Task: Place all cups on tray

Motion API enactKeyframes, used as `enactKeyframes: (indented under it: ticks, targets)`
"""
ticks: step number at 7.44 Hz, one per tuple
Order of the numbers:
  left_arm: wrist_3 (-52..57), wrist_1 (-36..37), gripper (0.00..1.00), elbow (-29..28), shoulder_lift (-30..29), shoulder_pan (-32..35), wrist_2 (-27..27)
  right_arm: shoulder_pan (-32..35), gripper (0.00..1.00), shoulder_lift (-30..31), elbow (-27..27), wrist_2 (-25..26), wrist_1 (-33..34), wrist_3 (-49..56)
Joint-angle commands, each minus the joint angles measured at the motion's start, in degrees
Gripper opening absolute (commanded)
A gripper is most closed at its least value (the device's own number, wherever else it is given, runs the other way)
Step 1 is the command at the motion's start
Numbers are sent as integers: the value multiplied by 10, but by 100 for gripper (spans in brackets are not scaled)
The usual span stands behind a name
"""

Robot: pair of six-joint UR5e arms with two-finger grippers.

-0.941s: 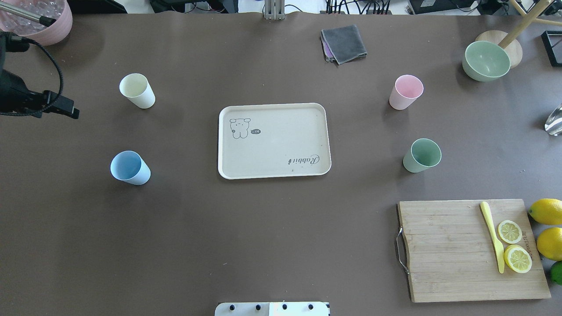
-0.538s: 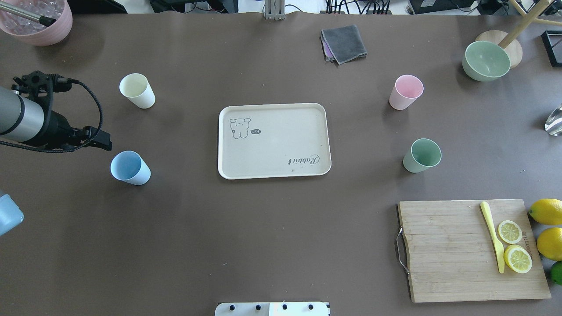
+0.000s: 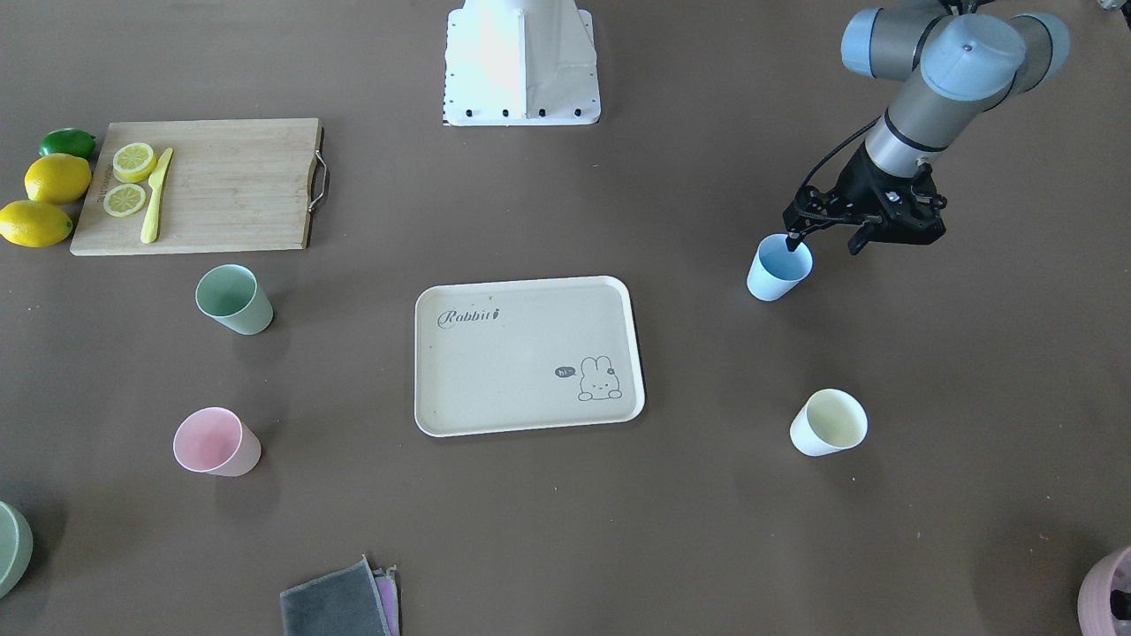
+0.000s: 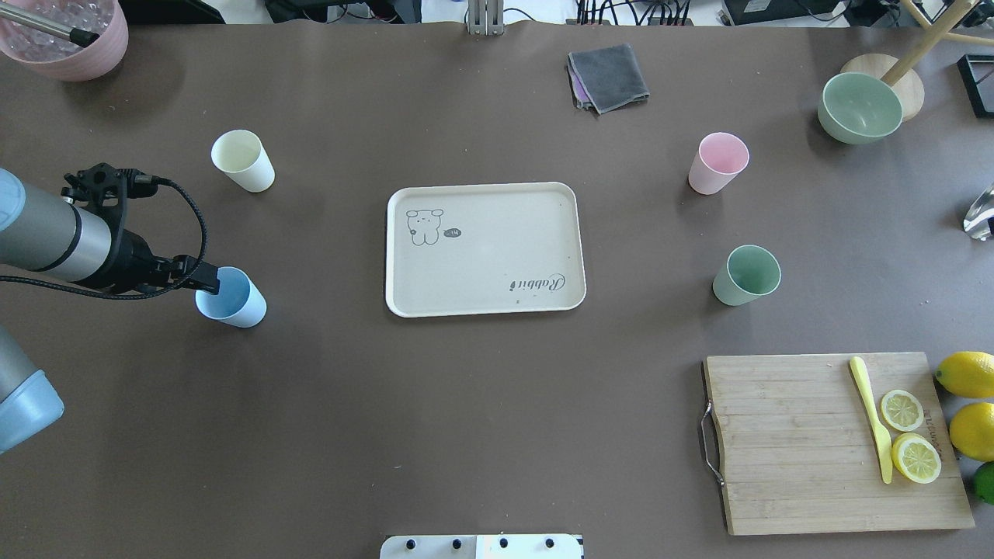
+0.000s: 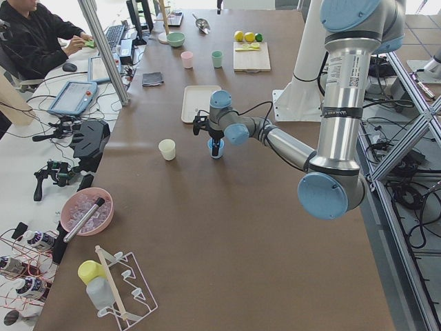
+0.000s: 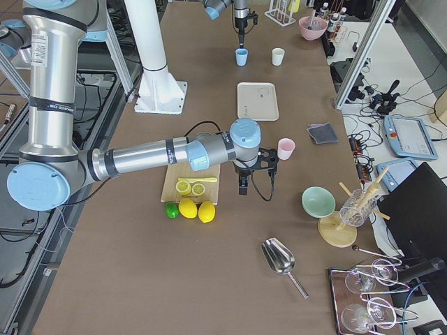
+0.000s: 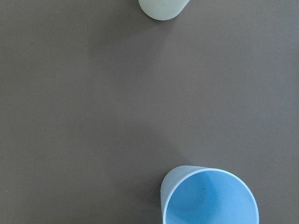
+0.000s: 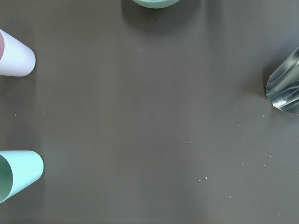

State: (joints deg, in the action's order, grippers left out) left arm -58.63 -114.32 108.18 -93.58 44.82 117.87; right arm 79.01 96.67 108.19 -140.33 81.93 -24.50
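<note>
The beige tray [image 4: 485, 248] lies mid-table with nothing on it. Four cups stand upright on the table around it. The light blue cup [image 4: 233, 299] and the cream-yellow cup [image 4: 242, 159] are on its left. The pink cup [image 4: 718, 161] and the sage green cup [image 4: 747, 274] are on its right. My left gripper [image 3: 823, 243] is open at the blue cup [image 3: 778, 269], with one finger over its rim and the other outside it. My right gripper [image 6: 244, 187] hangs near the pink cup [image 6: 286, 148]. I cannot tell whether it is open or shut.
A bamboo cutting board [image 4: 792, 466] with lemon slices and a yellow knife is at the front right, with whole lemons [image 4: 967, 373] beside it. A green bowl [image 4: 860, 107], a grey cloth [image 4: 608, 76], a pink pot [image 4: 66, 35] and a metal scoop [image 8: 285, 88] are near the table's edges.
My left arm has swung from the far left edge forward and inward, and its gripper has come to the blue cup's rim. The cups and the tray have not moved.
</note>
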Motion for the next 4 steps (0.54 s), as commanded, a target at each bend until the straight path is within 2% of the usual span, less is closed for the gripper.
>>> enactKeyframes:
  ticks: [1,2,3,4]
  targets:
    - [-1,-21,97,-17,1,-1,0,-4,100,-1,0,1,-2,-4]
    - [-1,-21,93,-17,0,-2,0,-4,100,0,0,1,-2,-4]
    - [0,-21,84,-19,1,-10,0,-4,100,0,0,1,-2,-4]
    - [0,-22,71,-20,-1,-18,0,-4,100,0,-1,1,-2,-4]
